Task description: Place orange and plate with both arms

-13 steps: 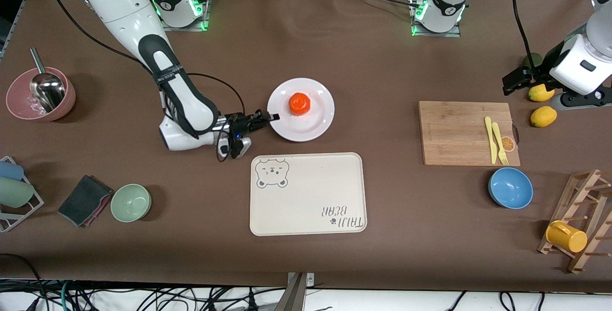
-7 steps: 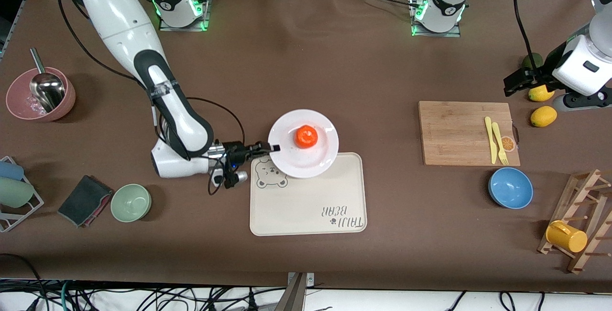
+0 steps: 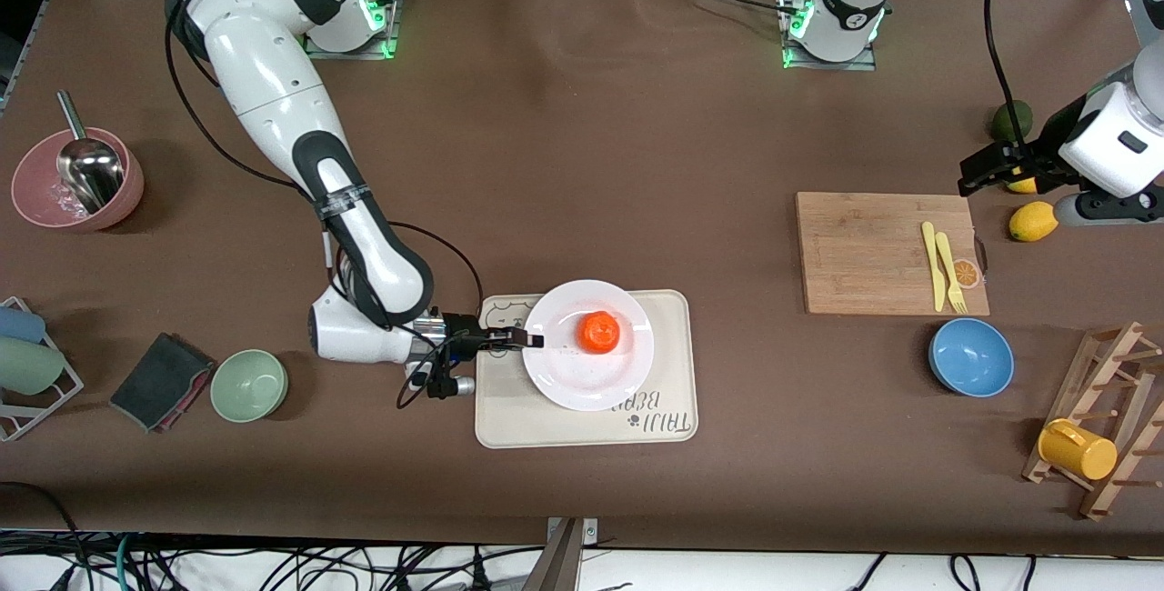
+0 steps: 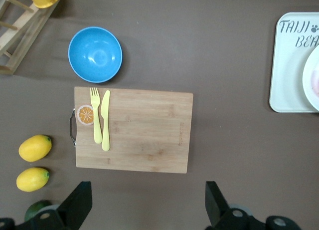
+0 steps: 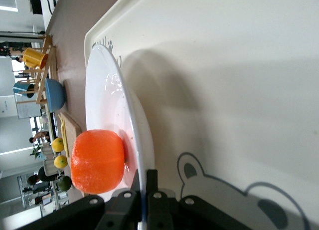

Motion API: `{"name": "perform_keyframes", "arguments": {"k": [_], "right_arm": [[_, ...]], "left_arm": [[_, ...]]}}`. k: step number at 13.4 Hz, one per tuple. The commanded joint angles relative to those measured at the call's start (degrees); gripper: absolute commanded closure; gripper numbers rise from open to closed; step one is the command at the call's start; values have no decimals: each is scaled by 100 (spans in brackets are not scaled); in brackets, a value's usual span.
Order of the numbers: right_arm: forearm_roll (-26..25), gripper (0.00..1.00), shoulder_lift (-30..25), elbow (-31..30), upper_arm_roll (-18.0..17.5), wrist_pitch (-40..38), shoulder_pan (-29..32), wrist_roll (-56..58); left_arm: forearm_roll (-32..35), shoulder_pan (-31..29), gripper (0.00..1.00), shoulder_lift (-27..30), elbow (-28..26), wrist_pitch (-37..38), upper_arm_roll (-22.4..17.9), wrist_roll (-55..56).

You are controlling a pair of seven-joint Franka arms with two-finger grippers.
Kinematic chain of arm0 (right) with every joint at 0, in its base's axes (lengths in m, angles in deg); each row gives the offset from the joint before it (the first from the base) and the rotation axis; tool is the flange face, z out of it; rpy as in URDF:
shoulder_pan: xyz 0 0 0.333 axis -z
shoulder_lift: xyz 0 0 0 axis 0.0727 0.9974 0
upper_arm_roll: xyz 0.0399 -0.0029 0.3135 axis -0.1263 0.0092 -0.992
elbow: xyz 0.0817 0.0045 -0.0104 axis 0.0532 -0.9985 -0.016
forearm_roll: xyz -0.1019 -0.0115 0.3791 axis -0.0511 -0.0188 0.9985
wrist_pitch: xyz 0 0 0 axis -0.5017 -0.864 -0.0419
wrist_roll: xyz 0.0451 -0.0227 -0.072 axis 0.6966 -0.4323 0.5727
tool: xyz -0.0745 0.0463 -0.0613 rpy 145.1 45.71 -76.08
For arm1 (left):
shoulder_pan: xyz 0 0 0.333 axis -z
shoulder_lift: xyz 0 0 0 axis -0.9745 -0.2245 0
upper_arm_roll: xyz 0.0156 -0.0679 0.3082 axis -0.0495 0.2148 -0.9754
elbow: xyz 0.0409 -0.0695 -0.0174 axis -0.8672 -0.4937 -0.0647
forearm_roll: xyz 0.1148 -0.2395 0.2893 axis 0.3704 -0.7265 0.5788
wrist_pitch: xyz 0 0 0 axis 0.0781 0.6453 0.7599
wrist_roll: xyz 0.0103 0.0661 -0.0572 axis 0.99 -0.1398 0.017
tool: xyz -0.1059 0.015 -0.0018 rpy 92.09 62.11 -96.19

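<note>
The white plate [image 3: 591, 364] hangs just above the cream bear-printed tray [image 3: 546, 427], and the red-orange orange [image 3: 599, 332] sits on it. My right gripper [image 3: 530, 338] is shut on the plate's rim at the edge toward the right arm's end. In the right wrist view the plate [image 5: 107, 105] is seen edge-on, pinched at my right gripper [image 5: 145, 186], with the orange [image 5: 97, 161] close to the fingers and the tray [image 5: 239, 80] under it. My left gripper [image 3: 987, 164] waits open over the table by the lemons; in the left wrist view my left gripper [image 4: 148, 206] holds nothing.
A wooden cutting board [image 3: 873, 250] carries a yellow knife and fork [image 3: 943, 265]. A blue bowl [image 3: 970, 356], two lemons [image 3: 1034, 220] and a dark green fruit [image 3: 1010, 120] lie toward the left arm's end. A green bowl [image 3: 248, 385], dark cloth [image 3: 160, 381] and pink bowl [image 3: 77, 180] lie toward the right arm's end.
My right arm has carried the plate with the orange toward the front camera, from the bare table to above the tray. The left arm has barely moved.
</note>
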Motion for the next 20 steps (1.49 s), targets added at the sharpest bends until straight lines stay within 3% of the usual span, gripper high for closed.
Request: {"name": "perform_keyframes", "arguments": {"k": [1,2,3,4,6,8,11,12,14,18,20], "right_arm": [[-97,100,202,295,-59,204,-6,-177],[-106,100,211,295,-59,240,-33,-168],[-123,87,202,295,-50,240,-33,-133],[-167,1,159,286,-50,240,-41,-63],[-1067,0,1,277,11,231,-7,-10],[-1580,0,-52,286,29,231,-24,7],[-3386,0,-490,251,29,179,-50,-45],[-3732,0,-683,146,29,31,-24,-45],[-4155,0,-1114,-65,360,-539,-41,-45],[-5946,0,-2080,-127,731,-2058,-15,-27],[-6240,0,-2529,-110,1055,-2606,20,-45]], "left_arm": [[-123,212,0,-63,182,-77,-251,-158],[-114,238,0,-62,182,-78,-259,-158],[-96,308,0,-62,182,-78,-268,-158],[-61,318,0,-54,182,-69,-268,-149],[-44,318,0,-27,182,-60,-259,-149],[-44,318,0,-27,182,-51,-251,-149],[-35,318,0,-1,182,-34,-216,-141],[-35,318,0,-10,182,-42,-207,-140],[-35,318,0,-10,182,-42,-207,-140],[-35,309,0,-10,191,-42,-207,-132],[-26,309,0,-1,191,-42,-207,-132]]}}
